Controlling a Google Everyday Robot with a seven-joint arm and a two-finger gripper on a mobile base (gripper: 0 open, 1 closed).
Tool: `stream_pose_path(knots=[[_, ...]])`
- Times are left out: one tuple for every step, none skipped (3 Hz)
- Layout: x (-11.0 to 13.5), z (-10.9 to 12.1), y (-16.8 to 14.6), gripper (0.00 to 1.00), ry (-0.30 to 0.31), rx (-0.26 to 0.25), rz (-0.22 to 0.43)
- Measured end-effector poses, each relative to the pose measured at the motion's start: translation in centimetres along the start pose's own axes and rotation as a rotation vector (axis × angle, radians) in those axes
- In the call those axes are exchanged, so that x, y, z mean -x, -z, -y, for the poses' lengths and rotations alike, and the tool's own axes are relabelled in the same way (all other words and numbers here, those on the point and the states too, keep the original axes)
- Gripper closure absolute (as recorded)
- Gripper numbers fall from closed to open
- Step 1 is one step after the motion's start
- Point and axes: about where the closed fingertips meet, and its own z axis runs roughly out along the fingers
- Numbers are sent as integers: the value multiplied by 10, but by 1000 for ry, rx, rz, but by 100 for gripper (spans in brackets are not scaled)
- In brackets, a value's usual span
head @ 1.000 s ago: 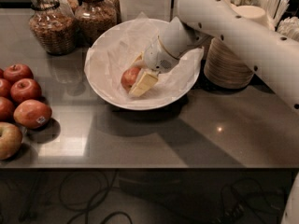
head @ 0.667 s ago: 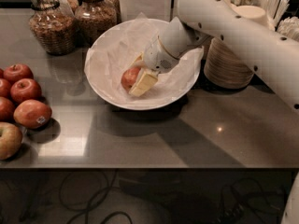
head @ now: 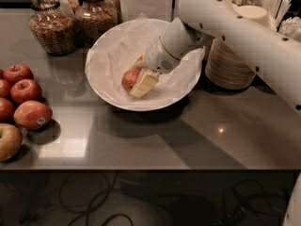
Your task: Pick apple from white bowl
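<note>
The small reddish-orange apple [head: 128, 79] lies inside the wide white bowl [head: 106, 86], on its crinkled white paper lining, left of the bowl's middle. My gripper [head: 136, 78] reaches down into the bowl from the upper right. Its cream fingers [head: 145, 83] sit on either side of the apple, one in front and one behind, pressed against it. The apple still rests on the paper. The right side of the apple is hidden by the front finger.
Several red apples [head: 32, 114] and a pale one [head: 8, 141] lie at the table's left edge. Two glass jars [head: 47, 25] stand behind the bowl at the left. A stack of beige disposable bowls [head: 230, 65] stands right of the bowl, under my arm.
</note>
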Motion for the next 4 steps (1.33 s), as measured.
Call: stream_pose_path(knots=[[13,-1,10,100,12,-25,62],[41,0,37,100,66,-76,136],[62,2,69,100,102,-126,186],[79,-1,108,100,127,-168,220]])
